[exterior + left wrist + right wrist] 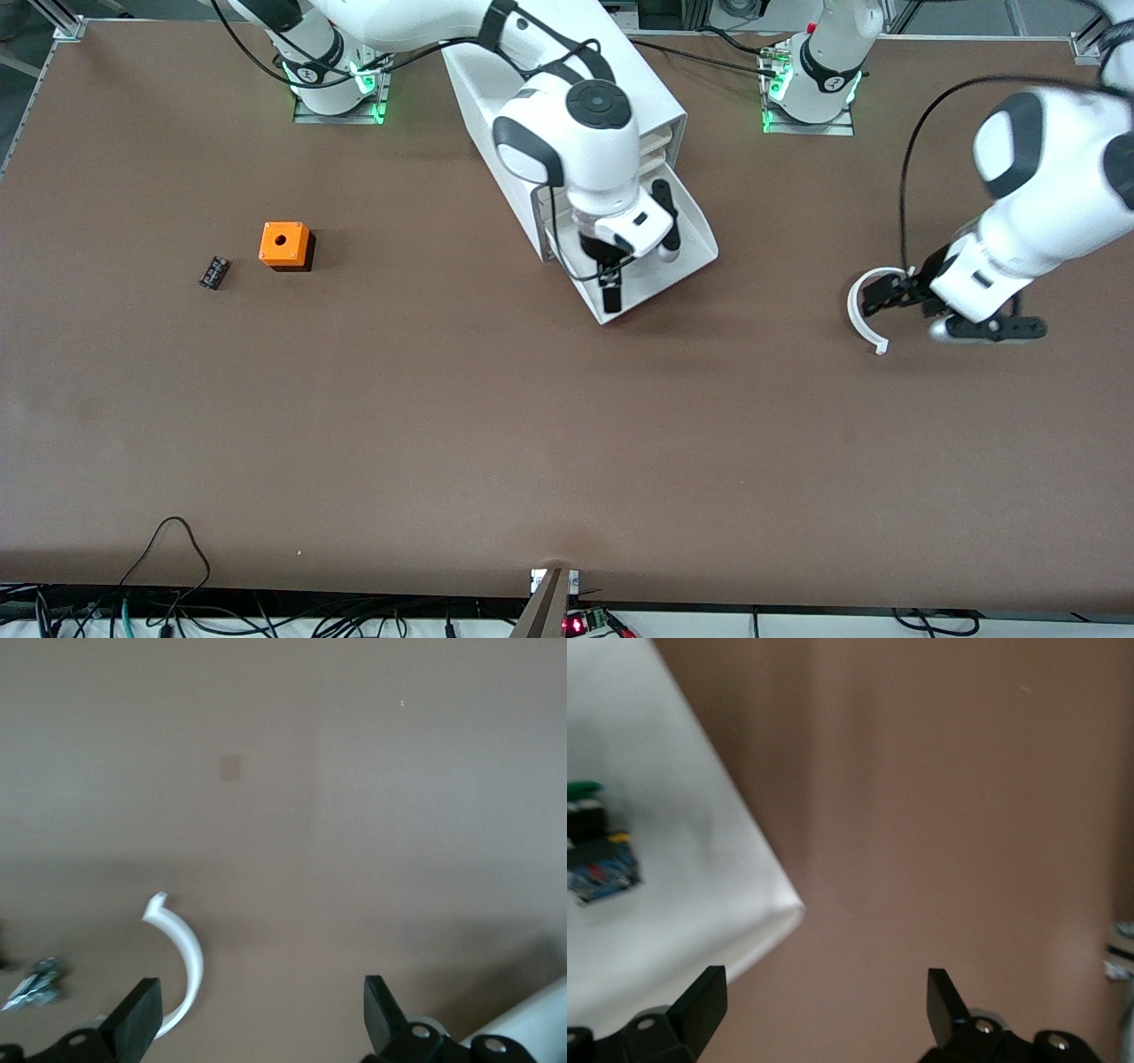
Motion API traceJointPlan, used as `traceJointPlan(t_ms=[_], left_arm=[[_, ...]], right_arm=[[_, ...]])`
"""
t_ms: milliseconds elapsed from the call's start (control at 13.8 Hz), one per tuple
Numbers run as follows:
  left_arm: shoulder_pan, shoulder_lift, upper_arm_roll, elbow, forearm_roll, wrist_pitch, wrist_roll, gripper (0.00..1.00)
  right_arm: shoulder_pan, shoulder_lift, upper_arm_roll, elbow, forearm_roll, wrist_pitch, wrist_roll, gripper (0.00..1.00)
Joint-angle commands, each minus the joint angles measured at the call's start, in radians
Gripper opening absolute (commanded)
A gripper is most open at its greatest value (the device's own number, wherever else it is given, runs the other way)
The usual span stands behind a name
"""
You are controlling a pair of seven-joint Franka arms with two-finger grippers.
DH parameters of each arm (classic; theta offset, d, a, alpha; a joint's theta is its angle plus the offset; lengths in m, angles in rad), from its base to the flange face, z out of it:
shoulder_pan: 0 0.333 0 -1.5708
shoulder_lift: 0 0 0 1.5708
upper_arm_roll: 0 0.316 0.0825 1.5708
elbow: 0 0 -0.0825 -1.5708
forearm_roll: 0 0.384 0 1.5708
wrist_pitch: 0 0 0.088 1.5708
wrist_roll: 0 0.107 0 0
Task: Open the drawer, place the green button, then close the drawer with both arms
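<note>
The bottom drawer [693,255] of the white cabinet [657,99] is pulled out toward the front camera. My right gripper [611,289] hangs over the drawer's front corner, open and empty. In the right wrist view the gripper [824,1010] is open over the table beside the drawer's corner [682,904]. The button [585,802], green cap on a black body, lies in the tray next to a small blue piece [602,875]. My left gripper [875,297] is high over the table toward the left arm's end, open and empty [261,1014].
A white curved strip [858,312] lies on the table below my left gripper's fingers and shows in the left wrist view [184,957]. An orange cube with a round hole [285,245] and a small black ribbed part [213,272] lie toward the right arm's end.
</note>
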Motion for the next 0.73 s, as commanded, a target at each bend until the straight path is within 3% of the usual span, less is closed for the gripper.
traceJointPlan(t_ms=[0, 145, 291, 436, 655], left_arm=[[-0.069, 0.086, -0.025, -0.105, -0.014, 0.282, -0.154, 1.0], [-0.106, 0.155, -0.025, -0.133, -0.014, 0.386, -0.238, 1.0], [-0.149, 0.208, -0.025, -0.131, -0.014, 0.403, -0.341, 1.0], [-0.216, 0.264, -0.025, -0.131, -0.013, 0.449, -0.46, 1.0], [-0.269, 0.289, -0.066, -0.142, -0.016, 0.449, -0.58, 1.0]], right_arm=[[-0.026, -0.067, -0.057, -0.015, -0.01, -0.018, 0.115, 1.0], [-0.064, -0.109, -0.09, -0.067, 0.007, -0.018, 0.283, 1.0], [-0.128, -0.157, -0.091, -0.136, 0.102, -0.02, 0.511, 1.0], [-0.164, -0.212, -0.093, -0.187, 0.108, -0.047, 0.61, 1.0], [-0.182, -0.269, -0.13, -0.225, 0.108, -0.254, 0.837, 1.0]])
